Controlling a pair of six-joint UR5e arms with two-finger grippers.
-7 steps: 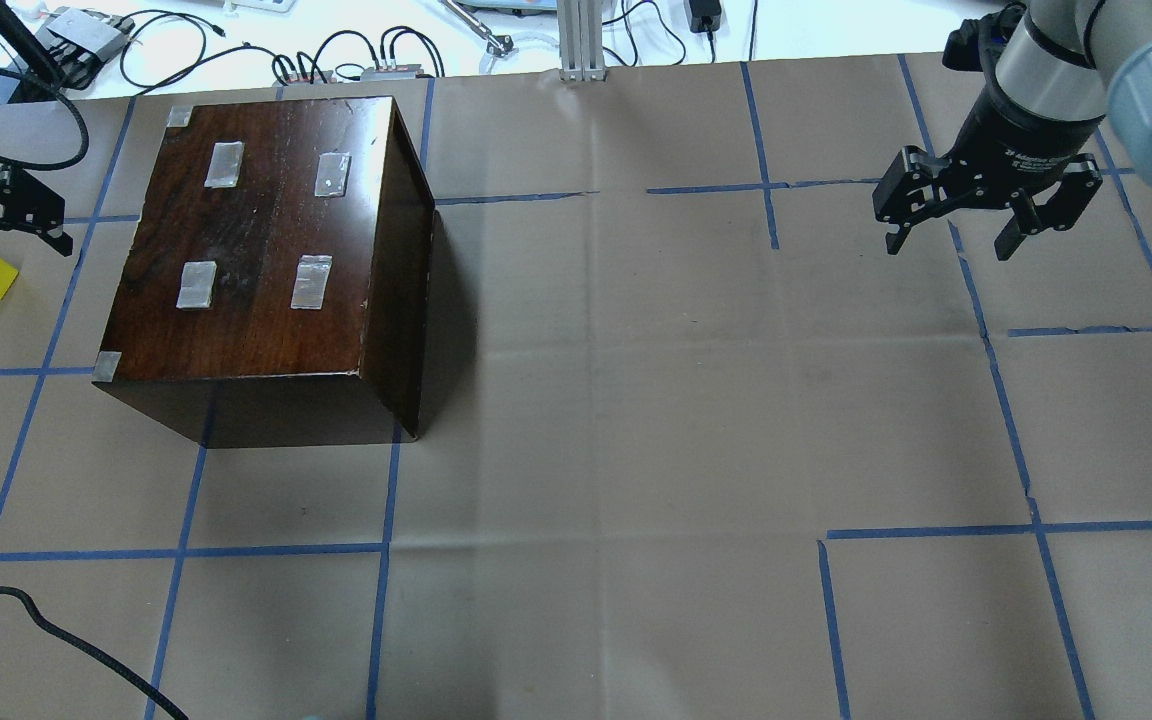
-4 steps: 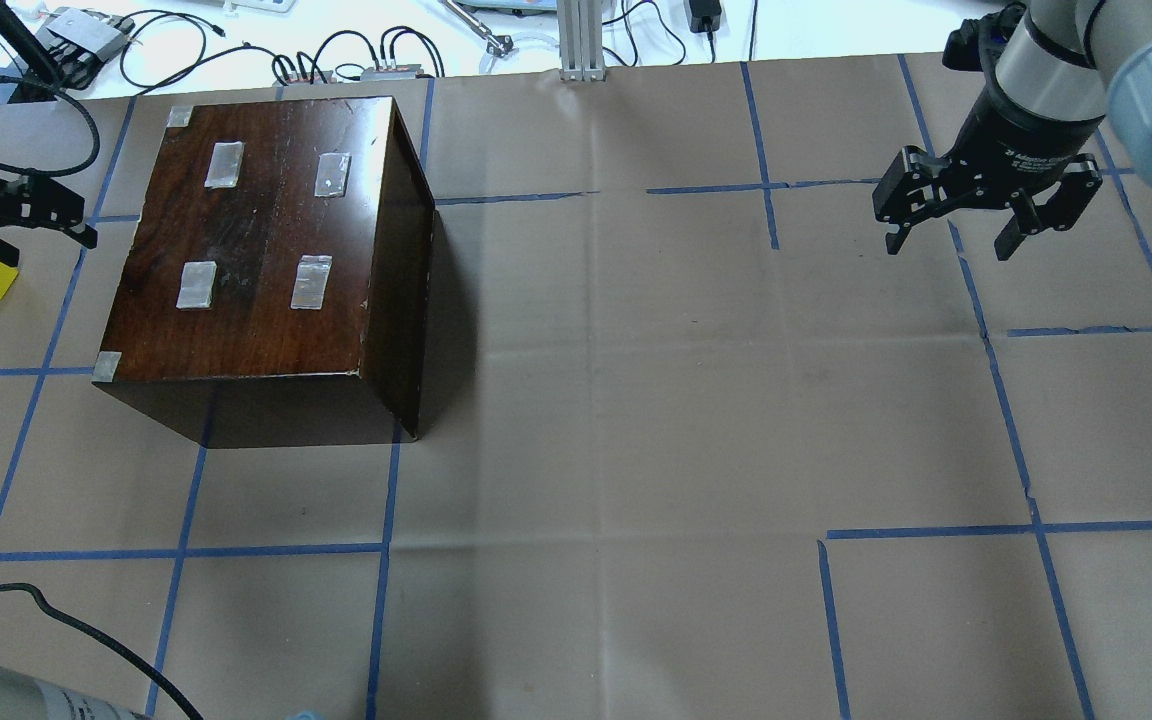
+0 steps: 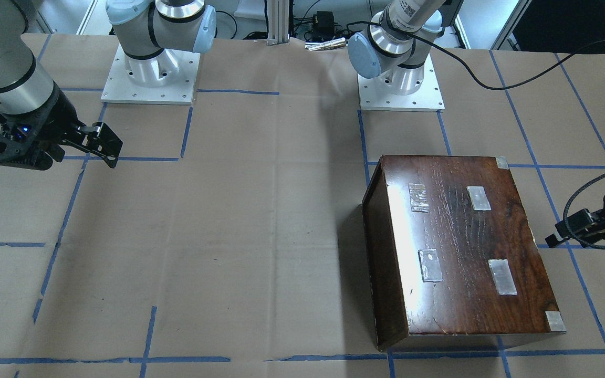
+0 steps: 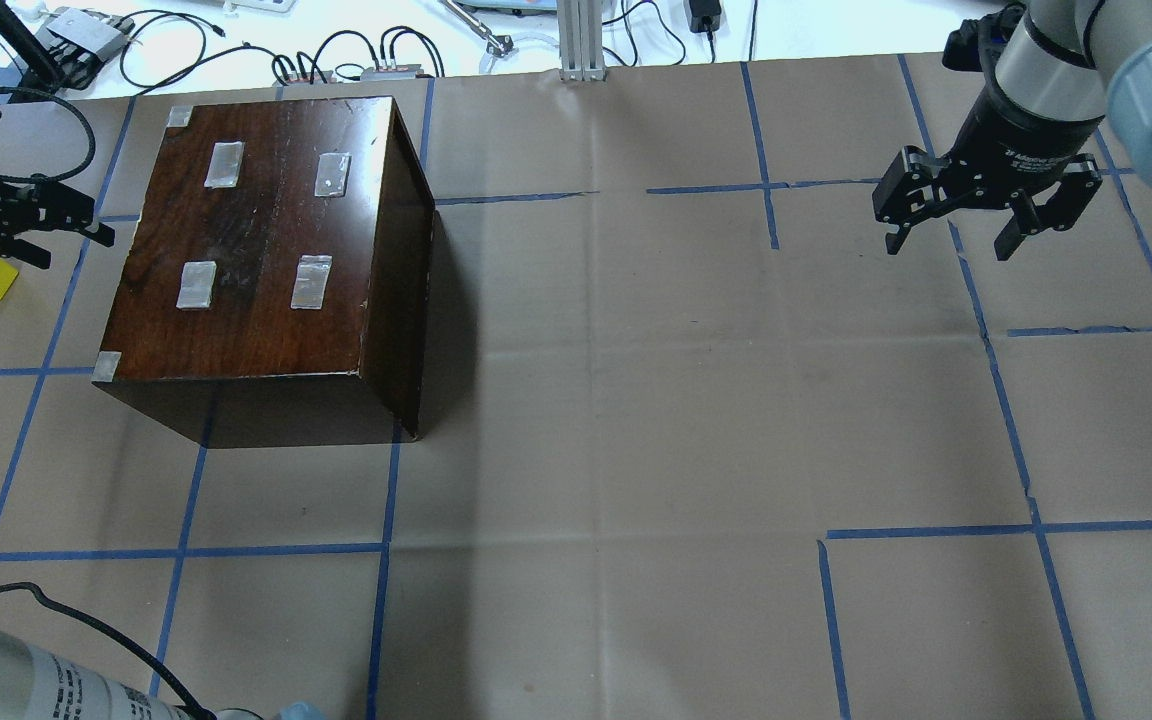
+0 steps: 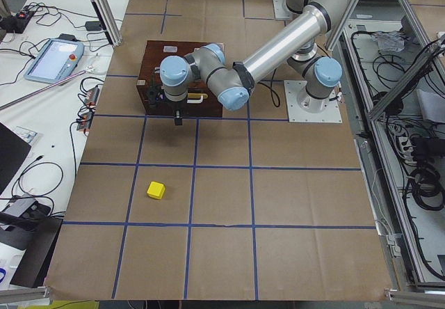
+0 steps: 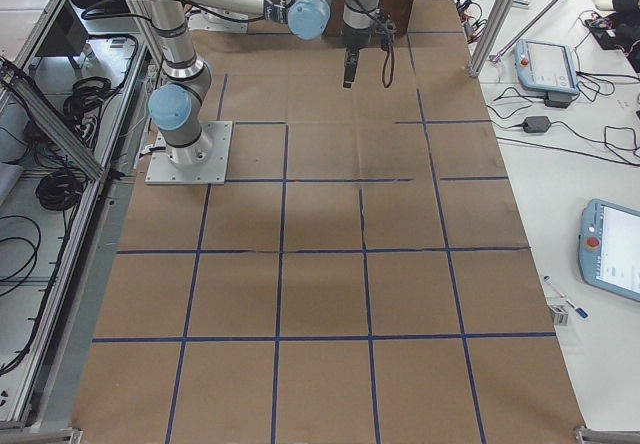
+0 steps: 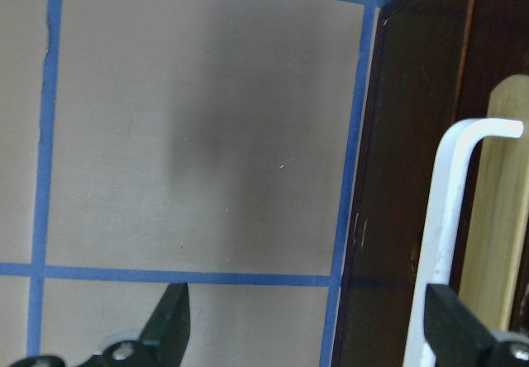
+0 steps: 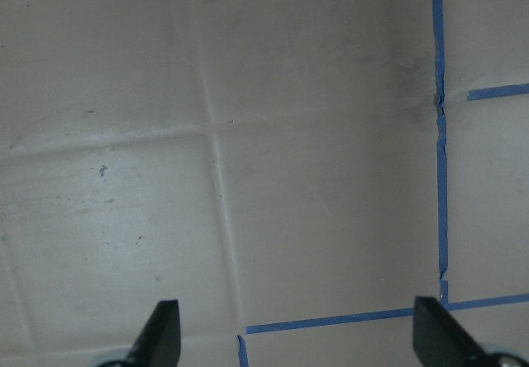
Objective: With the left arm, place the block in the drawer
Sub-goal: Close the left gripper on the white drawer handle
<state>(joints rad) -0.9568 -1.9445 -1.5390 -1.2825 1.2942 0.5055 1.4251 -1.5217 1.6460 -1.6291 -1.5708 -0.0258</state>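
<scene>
Seen from the worktop's [image 5: 222, 267] left end, the block [image 5: 156, 190] lay nearest, alone on the brown paper and touched by nothing. Beyond it, at about 12 o'clock, the left gripper [image 4: 74, 250] hung with its jaws released and empty, just beside the drawer [image 7: 397, 218], which looked shut in its box [image 4: 256, 230]. In the overhead view the block sat at 8 o'clock from those jaws. Farthest off, the right gripper [image 4: 950, 248] hovered, jaws spread, holding nothing. The step in hand appeared to be opening the drawer. Next, the jaws would need to clench its white handle [image 7: 446, 218] and draw it toward 9 o'clock.
</scene>
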